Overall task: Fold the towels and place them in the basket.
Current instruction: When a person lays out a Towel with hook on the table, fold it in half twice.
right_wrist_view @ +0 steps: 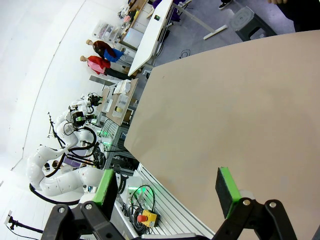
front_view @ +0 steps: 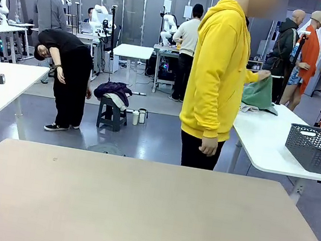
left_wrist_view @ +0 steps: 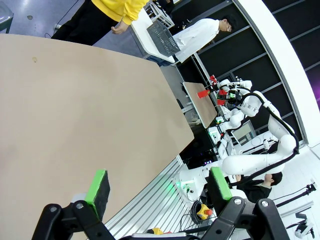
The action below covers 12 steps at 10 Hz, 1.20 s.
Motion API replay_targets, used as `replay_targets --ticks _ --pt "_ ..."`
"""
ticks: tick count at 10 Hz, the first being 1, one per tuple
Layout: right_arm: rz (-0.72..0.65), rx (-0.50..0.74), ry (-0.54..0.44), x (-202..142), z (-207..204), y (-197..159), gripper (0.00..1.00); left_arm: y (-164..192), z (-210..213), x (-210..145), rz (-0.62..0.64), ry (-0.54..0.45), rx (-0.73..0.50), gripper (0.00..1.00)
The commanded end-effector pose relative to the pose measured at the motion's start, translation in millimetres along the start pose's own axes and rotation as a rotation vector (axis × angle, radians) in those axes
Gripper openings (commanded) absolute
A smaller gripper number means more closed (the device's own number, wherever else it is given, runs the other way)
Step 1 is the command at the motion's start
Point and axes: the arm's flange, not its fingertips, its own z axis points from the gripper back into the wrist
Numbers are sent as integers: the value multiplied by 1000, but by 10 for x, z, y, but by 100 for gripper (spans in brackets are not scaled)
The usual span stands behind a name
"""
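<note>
- While the person (front_view: 216, 74) in the yellow hoodie stands turned toward the white side table (front_view: 266, 146), one sleeve reaches to the green towel (front_view: 261, 95) heaped there, seemingly to fetch it.
- A pale cloth edge beneath it may be the second towel; it is too small to be sure.
- The basket (front_view: 318, 148) sits farther along that same table.
- The left hand (left_wrist_view: 159, 184) and right hand (right_wrist_view: 166, 186) hover over the beige tabletop (front_view: 145, 216), fingers spread wide and holding nothing, presumably awaiting the cloths.

Black left tool (left_wrist_view: 158, 184) and right tool (right_wrist_view: 166, 186) carry green pads (left_wrist_view: 97, 187).
</note>
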Motion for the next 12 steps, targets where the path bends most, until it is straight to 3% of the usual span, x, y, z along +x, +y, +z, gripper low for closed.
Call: replay_targets --ticks 1,12 --pt "9 8 3 1 14 2 100 1 7 8 -18 -6 -18 100" --pt "9 8 3 1 14 2 100 1 7 8 -18 -6 -18 100"
